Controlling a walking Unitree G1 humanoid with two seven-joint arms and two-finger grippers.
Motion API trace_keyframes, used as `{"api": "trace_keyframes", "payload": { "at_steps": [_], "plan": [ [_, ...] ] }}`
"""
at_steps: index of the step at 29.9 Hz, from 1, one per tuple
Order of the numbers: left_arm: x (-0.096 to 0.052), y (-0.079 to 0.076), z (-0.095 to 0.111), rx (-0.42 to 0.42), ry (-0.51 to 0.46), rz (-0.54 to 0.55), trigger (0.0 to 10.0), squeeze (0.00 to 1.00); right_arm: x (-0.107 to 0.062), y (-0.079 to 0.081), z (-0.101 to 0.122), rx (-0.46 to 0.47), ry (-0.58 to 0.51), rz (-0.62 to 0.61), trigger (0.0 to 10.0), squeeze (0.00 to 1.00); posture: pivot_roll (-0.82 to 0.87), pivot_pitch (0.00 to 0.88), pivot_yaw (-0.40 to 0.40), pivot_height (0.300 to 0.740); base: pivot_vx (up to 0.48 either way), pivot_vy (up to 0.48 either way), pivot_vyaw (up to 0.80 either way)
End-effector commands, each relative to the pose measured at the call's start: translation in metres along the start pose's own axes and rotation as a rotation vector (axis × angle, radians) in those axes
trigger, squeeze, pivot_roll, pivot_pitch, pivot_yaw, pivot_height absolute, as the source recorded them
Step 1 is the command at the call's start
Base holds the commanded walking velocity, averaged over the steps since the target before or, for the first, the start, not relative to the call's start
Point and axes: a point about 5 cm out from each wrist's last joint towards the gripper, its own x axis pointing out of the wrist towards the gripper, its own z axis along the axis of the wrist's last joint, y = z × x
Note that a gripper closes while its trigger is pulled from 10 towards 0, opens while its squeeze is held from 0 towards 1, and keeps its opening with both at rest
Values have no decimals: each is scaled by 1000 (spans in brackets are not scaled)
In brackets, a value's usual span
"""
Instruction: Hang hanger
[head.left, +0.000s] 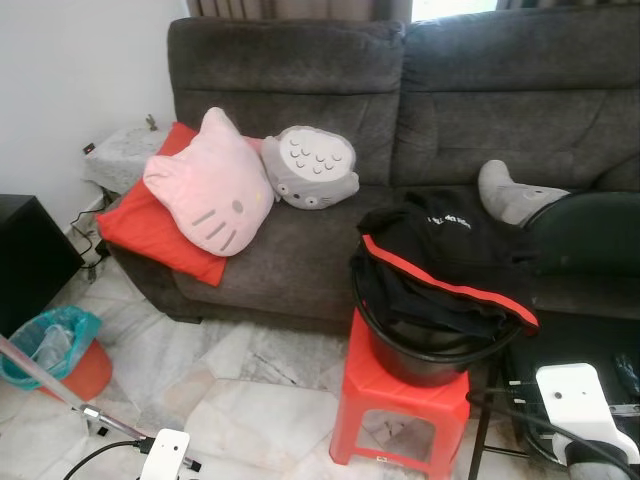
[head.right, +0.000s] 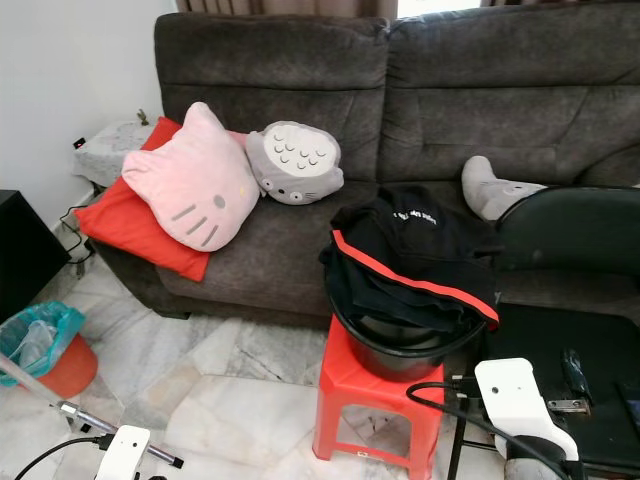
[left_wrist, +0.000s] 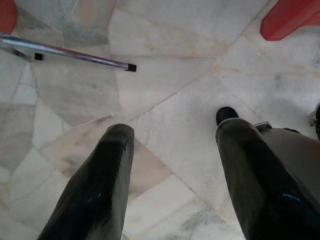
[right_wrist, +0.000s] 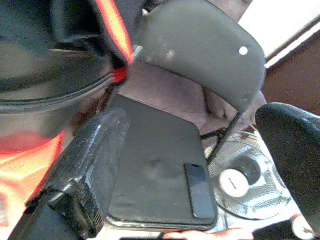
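Garment (head.left: 440, 262) black, red-trimmed, over bucket (head.left: 425, 355); white print unreadable.

A dark sofa (head.left: 450, 110) holds a pink cat pillow (head.left: 208, 185), a grey pillow (head.left: 312, 167) and a red cushion (head.left: 150, 235). Black clothes (head.left: 440, 265) hang over a black bucket (head.left: 425, 362) on a red stool (head.left: 395, 405).
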Motion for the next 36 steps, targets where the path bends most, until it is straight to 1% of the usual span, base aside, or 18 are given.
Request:
{"api": "trace_keyframes", "payload": {
  "at_steps": [1,3,5,6,10,11,16,19,24,25,27,28,29,31,36],
  "plan": [
    [0,2,-2,23,13,6,10000,0,7,0,0,5,33,-7,10000,0,-108,0,81,740,0,0,0],
    [0,2,-1,23,12,8,10000,0,16,3,2,-8,42,3,10000,0,-102,0,80,740,0,0,0],
    [0,2,-1,20,12,10,10000,0,28,10,4,-14,48,35,10000,0,-96,0,80,740,0,0,0],
    [0,2,-1,20,12,10,10000,0,28,10,4,-14,48,35,10000,0,-96,0,80,740,0,0,0],
    [0,2,-2,18,11,12,10000,0,38,19,6,-30,59,66,10000,0,-89,0,81,740,0,0,0],
    [-1,2,-2,18,11,13,10000,0,41,21,7,-21,62,76,10000,0,-89,0,81,740,0,0,0],
    [-1,3,-3,19,11,16,10000,0,44,24,9,-24,56,79,10000,0,-86,0,83,740,0,0,0],
    [-1,3,-3,21,11,15,10000,0,47,23,11,-14,51,70,10000,0,-86,0,84,740,0,0,0],
    [-1,3,-3,24,12,13,10000,0,50,15,11,-3,56,23,10000,0,-89,0,84,740,0,0,0],
    [-1,3,-3,26,13,11,10000,0,51,12,10,28,71,6,10000,0,-89,0,84,740,0,0,0],
    [-1,3,-3,26,14,9,10000,0,52,10,9,53,84,-10,10000,0,-89,0,83,740,0,0,0],
    [-1,2,-4,27,14,8,10000,0,53,7,8,57,87,-36,10000,0,-88,0,83,740,0,0,0],
    [-1,2,-4,27,14,8,10000,0,53,7,8,57,87,-36,10000,0,-88,0,83,740,0,0,0],
    [-1,2,-4,25,13,9,10000,0,55,3,10,47,77,-55,10000,0,-87,0,82,740,0,0,0],
    [-1,2,-4,25,13,10,10000,0,59,0,17,67,51,-66,10000,0,-87,0,81,740,0,0,0]
  ]
}}
